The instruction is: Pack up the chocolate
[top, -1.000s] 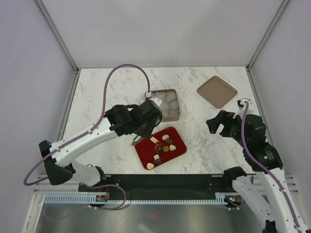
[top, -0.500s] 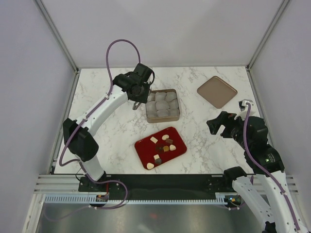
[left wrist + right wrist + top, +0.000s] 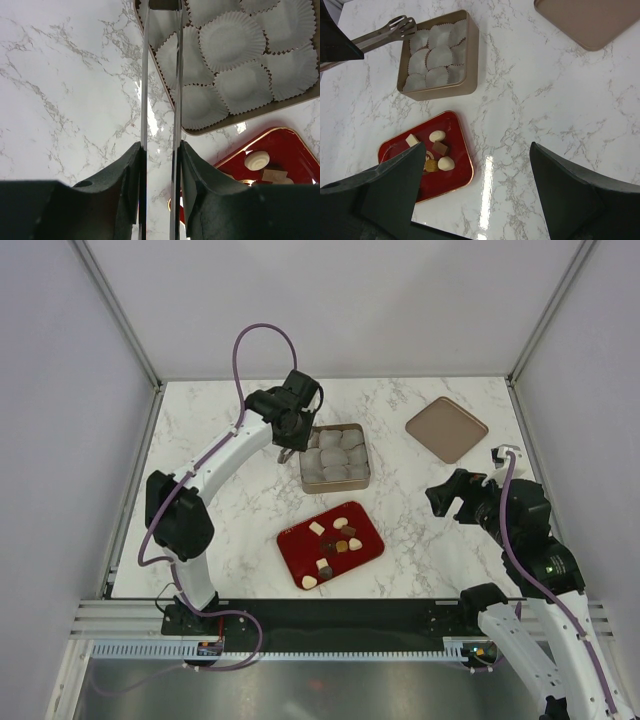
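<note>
Several chocolate pieces [image 3: 335, 538], dark, tan and cream, lie on the red tray [image 3: 295, 548] at the table's middle front. In the right wrist view the chocolate [image 3: 437, 136] shows on the tray [image 3: 460, 165] as well. My left gripper [image 3: 287, 435] is at the left rim of the gold box [image 3: 335, 457] of paper cups. In its wrist view, the left gripper [image 3: 160, 147] is shut on metal tongs [image 3: 176, 75] that reach over the box's back left corner [image 3: 225, 127]. Whether the tong tips hold a piece I cannot tell. My right gripper [image 3: 450, 498] hangs open right of the tray, and the right gripper [image 3: 477, 150] holds nothing.
The box's gold lid [image 3: 446, 428] lies flat at the back right, and the lid [image 3: 592, 20] also shows in the right wrist view. White paper cups [image 3: 232, 42] fill the box. Grey walls close in the marble table on three sides.
The left arm has swung from above the red tray back to the box's left rim, carrying the tongs. The right arm has stayed still.
</note>
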Controlling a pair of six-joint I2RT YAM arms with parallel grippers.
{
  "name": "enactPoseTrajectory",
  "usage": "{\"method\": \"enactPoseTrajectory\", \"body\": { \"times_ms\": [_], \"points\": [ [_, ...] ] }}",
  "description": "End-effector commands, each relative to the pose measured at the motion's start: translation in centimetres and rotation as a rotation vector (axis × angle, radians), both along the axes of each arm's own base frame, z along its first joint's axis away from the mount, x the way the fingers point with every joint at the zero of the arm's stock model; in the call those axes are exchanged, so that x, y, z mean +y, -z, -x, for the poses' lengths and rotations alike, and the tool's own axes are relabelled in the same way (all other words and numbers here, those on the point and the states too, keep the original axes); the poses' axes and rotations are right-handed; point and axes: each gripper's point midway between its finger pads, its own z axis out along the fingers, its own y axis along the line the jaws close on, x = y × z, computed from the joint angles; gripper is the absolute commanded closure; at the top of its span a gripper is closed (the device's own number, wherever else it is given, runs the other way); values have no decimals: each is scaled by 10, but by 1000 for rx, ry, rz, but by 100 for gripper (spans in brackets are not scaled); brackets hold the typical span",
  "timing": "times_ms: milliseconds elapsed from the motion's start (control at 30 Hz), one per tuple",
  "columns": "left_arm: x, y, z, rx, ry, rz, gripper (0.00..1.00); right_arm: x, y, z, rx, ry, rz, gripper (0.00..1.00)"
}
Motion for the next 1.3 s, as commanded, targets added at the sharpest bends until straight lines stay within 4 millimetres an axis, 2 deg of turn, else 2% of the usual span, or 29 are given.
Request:
{"method": "enactPoseTrajectory", "body": {
  "times_ms": [0, 233, 533, 667, 833, 933, 967, 1033, 1067, 1100, 1133, 1200, 1233, 1267],
  "points": [
    [-4, -11, -11, -58, 37, 3, 59, -4, -9, -4, -30, 18, 16, 7],
    [-3, 2, -10, -30, 40, -17, 55, -4, -10, -4, -33, 17, 13, 7],
    [-2, -3, -10, -39, 39, -15, 52, -5, -12, -4, -38, 23, 16, 7],
    [0, -13, -7, -53, 39, -6, 52, -5, -13, -4, -38, 22, 14, 7],
    [0, -37, 5, -78, 62, 33, 52, -6, -15, -3, -41, 23, 18, 7],
    [-3, -50, 24, -83, 99, 72, 52, -6, -14, -3, -38, 25, 22, 7],
    [-2, -47, 33, -67, 110, 72, 52, -6, -14, -3, -35, 25, 23, 7],
    [-3, -55, 54, -68, 128, 84, 52, -7, -12, -3, -30, 26, 26, 6],
    [-2, -46, 65, -40, 136, 73, 52, -7, -11, -2, -27, 26, 27, 7],
    [-6, -53, 79, -49, 161, 87, 52, -7, -10, -2, -26, 24, 28, 7],
    [-4, -42, 93, -13, 162, 72, 52, -7, -10, -2, -26, 24, 28, 7],
    [-9, -44, 118, -14, 201, 72, 52, -7, -9, -2, -24, 25, 33, 7],
    [-8, -34, 132, 24, 201, 56, 52, -7, -9, -2, -23, 26, 31, 7],
    [-8, -32, 140, 28, 204, 51, 52, -7, -10, -2, -24, 24, 33, 7]
  ]
}}
